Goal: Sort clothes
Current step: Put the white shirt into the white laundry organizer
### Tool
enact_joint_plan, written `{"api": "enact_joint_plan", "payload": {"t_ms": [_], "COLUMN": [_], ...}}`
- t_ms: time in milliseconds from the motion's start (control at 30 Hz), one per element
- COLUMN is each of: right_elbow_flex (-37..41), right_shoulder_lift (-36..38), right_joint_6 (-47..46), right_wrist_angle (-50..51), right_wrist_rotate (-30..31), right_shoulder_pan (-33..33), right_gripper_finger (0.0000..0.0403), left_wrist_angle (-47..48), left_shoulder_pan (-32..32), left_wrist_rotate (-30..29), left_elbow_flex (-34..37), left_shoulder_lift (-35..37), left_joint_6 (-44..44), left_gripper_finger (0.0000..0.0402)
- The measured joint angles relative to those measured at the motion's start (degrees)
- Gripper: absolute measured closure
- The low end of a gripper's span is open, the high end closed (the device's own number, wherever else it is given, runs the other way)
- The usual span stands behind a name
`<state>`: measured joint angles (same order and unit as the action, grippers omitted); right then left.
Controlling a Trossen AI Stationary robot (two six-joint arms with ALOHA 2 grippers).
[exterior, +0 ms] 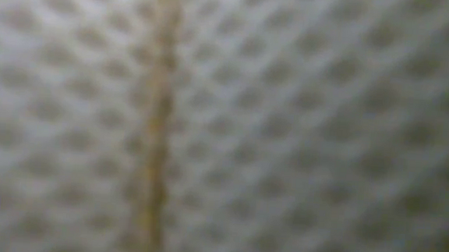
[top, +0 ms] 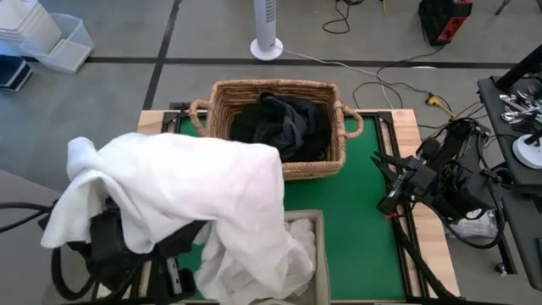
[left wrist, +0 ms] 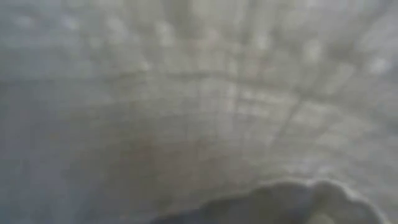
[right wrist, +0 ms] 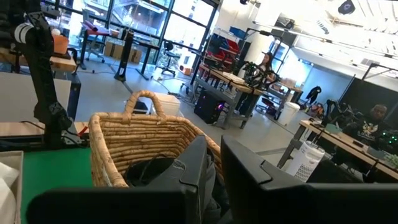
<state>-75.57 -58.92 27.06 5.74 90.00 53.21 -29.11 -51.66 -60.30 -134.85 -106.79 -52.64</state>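
A large white garment (top: 182, 191) is draped over my left arm on the table's left side. It hides the left gripper, and its lower end hangs down onto a pale bin (top: 306, 246) at the near edge. White cloth (left wrist: 186, 93) fills the left wrist view, and white knit fabric (exterior: 224, 126) fills the low view. Dark garments (top: 279, 125) lie piled in a wicker basket (top: 275, 168) at the far middle. My right gripper (top: 391, 182) waits at the table's right edge, touching nothing. Its fingers (right wrist: 214, 165) stand a narrow gap apart.
The wicker basket (right wrist: 143, 146) has a handle at each end and stands on the green mat (top: 364, 220), which is bare between the basket and the right arm. Beyond the table are cables, a fan base (top: 266, 47) and plastic bins (top: 51, 38) on the floor.
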Motion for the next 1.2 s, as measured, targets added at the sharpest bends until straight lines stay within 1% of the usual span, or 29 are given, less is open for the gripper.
{"api": "enact_joint_plan", "payload": {"t_ms": [167, 400, 533, 667, 733, 900, 1200], "right_elbow_flex": [0.00, 0.06, 0.24, 0.39, 0.42, 0.50, 0.61], "right_shoulder_lift": [0.00, 0.00, 0.00, 0.00, 0.00, 0.00, -0.02], "right_joint_6": [-0.11, -0.08, -0.08, -0.08, -0.06, -0.06, -0.06], "right_wrist_angle": [0.00, 0.01, 0.02, 0.02, 0.02, 0.02, 0.02], "right_wrist_rotate": [0.00, 0.00, 0.00, -0.02, 0.00, -0.02, 0.00], "right_shoulder_pan": [0.00, 0.00, 0.00, 0.00, 0.00, 0.00, 0.00], "right_gripper_finger": [0.0364, 0.0365, 0.0365, 0.0365, 0.0365, 0.0365, 0.0365], "left_wrist_angle": [1.78, 10.91, 13.17, 13.13, 13.19, 13.22, 13.43], "left_shoulder_pan": [1.97, 3.74, 4.31, 4.33, 4.24, 4.87, 5.82], "left_wrist_rotate": [0.45, 0.34, 0.39, 3.86, 3.57, -2.31, -3.55], "left_elbow_flex": [0.62, 0.79, 1.35, 2.03, 2.07, 3.00, 5.99], "left_shoulder_lift": [0.10, 0.08, 0.08, 0.08, 0.08, 0.12, 0.10], "left_joint_6": [3.31, 11.06, 15.02, 19.15, 18.75, 16.26, 16.96], "left_gripper_finger": [0.0397, 0.0397, 0.0397, 0.0397, 0.0397, 0.0397, 0.0397]}}
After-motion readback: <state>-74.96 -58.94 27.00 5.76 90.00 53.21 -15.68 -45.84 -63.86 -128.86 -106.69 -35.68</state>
